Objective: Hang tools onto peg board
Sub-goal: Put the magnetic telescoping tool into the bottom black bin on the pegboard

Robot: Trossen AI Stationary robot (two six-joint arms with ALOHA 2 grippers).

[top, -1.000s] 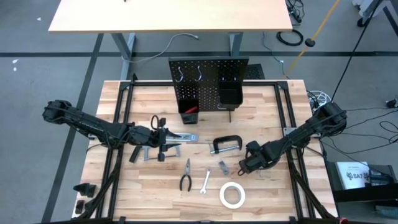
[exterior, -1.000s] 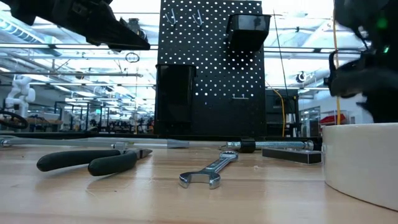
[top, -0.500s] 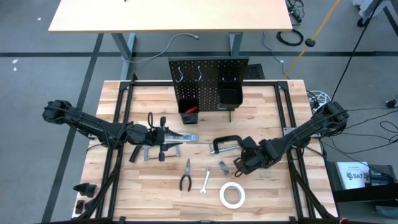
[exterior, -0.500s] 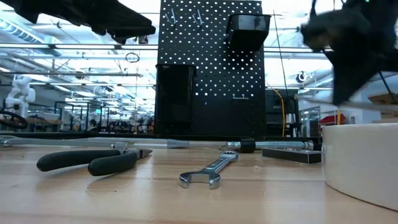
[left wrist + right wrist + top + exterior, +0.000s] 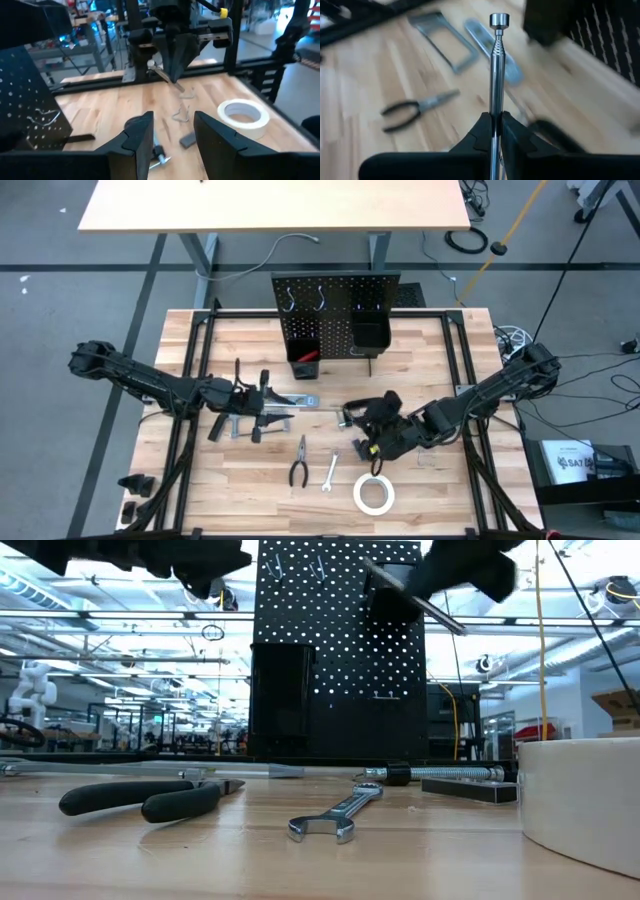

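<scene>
The right gripper has its jaws closed on a slim silver rod with a ribbed neck and round cap, which rises straight out from between them, at lower centre of the high view. The left gripper, centre left, stands with jaws part open, holding nothing, above the worktop.

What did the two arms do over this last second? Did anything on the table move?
The right end effector, shut on a thin metal rod, swung left across the table to above the C-clamp. The left end effector rose slightly. Pliers, wrench and tape roll stayed put.
</scene>
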